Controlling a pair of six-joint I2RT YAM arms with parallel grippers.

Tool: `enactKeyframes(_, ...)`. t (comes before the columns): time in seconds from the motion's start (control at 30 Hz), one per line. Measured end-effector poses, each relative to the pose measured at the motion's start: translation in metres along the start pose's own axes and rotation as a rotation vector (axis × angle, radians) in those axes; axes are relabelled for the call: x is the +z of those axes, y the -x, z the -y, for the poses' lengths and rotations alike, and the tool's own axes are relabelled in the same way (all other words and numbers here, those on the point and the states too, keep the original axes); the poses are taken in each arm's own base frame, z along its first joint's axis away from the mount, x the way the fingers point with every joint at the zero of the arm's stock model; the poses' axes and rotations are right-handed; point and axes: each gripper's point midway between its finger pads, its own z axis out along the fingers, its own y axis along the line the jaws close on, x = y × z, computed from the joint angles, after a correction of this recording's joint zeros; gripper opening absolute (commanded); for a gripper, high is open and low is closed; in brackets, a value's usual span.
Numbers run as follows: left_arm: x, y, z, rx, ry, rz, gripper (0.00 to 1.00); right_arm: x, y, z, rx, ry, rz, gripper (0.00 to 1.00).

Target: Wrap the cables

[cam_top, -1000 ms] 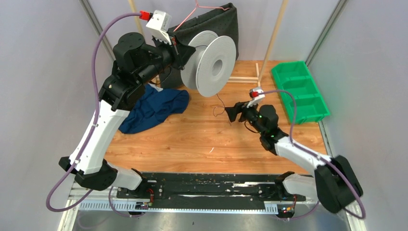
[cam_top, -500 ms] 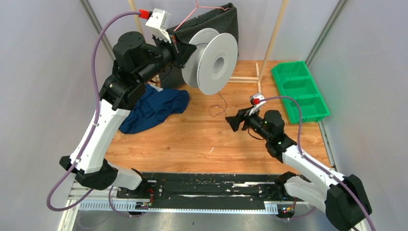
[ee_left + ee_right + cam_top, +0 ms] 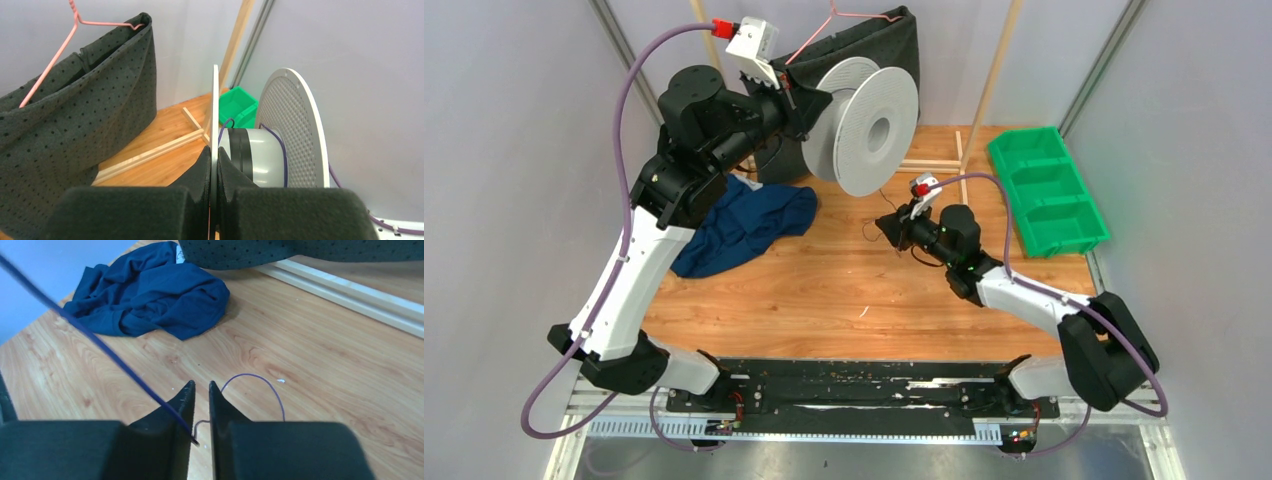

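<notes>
A grey-white spool (image 3: pixel 869 125) is held up above the table's far side. My left gripper (image 3: pixel 809 100) is shut on its near flange (image 3: pixel 215 110), with the pads (image 3: pixel 202 170) pressed to both faces. Dark cable windings (image 3: pixel 241 150) sit on the hub. A thin dark cable (image 3: pixel 886 205) hangs from the spool to a loose loop above the wood. My right gripper (image 3: pixel 886 228) is low at that loop. In the right wrist view the cable (image 3: pixel 100 342) runs down into the narrow gap of this gripper (image 3: pixel 201 390); the jaws stand slightly apart. A loop (image 3: pixel 260 379) lies just beyond.
A blue cloth (image 3: pixel 744 225) lies crumpled left of centre. At the right edge stands a green bin (image 3: pixel 1046 190). A dark dotted fabric bag (image 3: pixel 874 50) on a pink hanger (image 3: pixel 50 65) hangs behind the spool, and a wooden frame (image 3: pixel 934 165) lies at the back.
The right arm has swung left and toward the spool, to the cable loop. Its jaws have narrowed round the cable. The left arm and spool stayed almost still.
</notes>
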Motion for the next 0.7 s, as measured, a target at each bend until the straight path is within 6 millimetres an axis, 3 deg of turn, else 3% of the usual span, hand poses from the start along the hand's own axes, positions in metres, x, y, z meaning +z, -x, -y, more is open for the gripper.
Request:
enactKeyframes(0.2,0.004,-0.001,-0.010,-0.001,0.052,0.005,0.00,0.004,-0.001,-0.001,-0.019,0.005,-0.004,0.01)
enactKeyframes(0.33,0.014,-0.010,-0.025,-0.035,0.121,0.036,0.00,-0.007,-0.016,-0.021,-0.108,0.051,-0.101,0.01)
enactKeyframes(0.53,0.034,-0.071,-0.072,-0.113,0.311,0.024,0.00,-0.044,-0.021,-0.076,-0.256,0.196,-0.194,0.01)
enactKeyframes(0.7,0.041,-0.122,-0.105,-0.109,0.453,-0.039,0.00,-0.060,0.019,-0.122,-0.358,0.316,-0.186,0.01)
